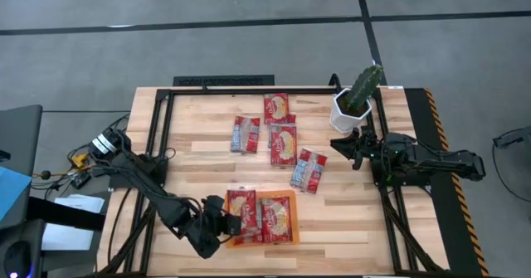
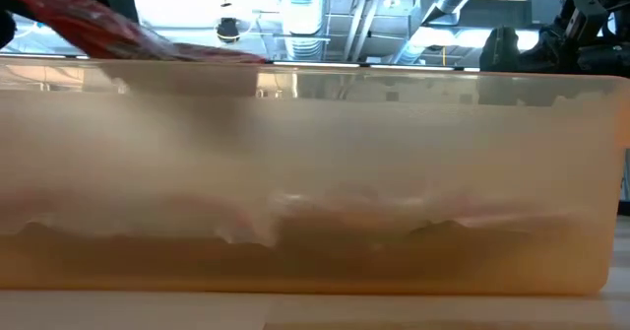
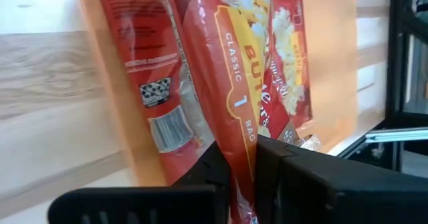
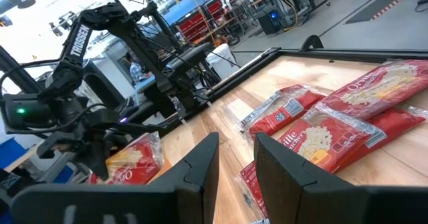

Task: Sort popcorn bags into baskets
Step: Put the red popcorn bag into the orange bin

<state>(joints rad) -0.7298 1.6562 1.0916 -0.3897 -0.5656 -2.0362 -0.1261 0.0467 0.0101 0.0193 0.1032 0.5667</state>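
Our left hand (image 1: 226,224) is clamped on a bag (image 3: 227,83) over the tray's (image 1: 292,202) left end; our right hand (image 1: 342,148), fingers slightly apart, waits near the cactus (image 1: 362,87).

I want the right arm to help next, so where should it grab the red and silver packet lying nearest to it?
The red and silver packet lies flat and slightly tilted on the table, clear of its neighbours. The right gripper should probably come straight down and pinch across its narrow width, near the middle.
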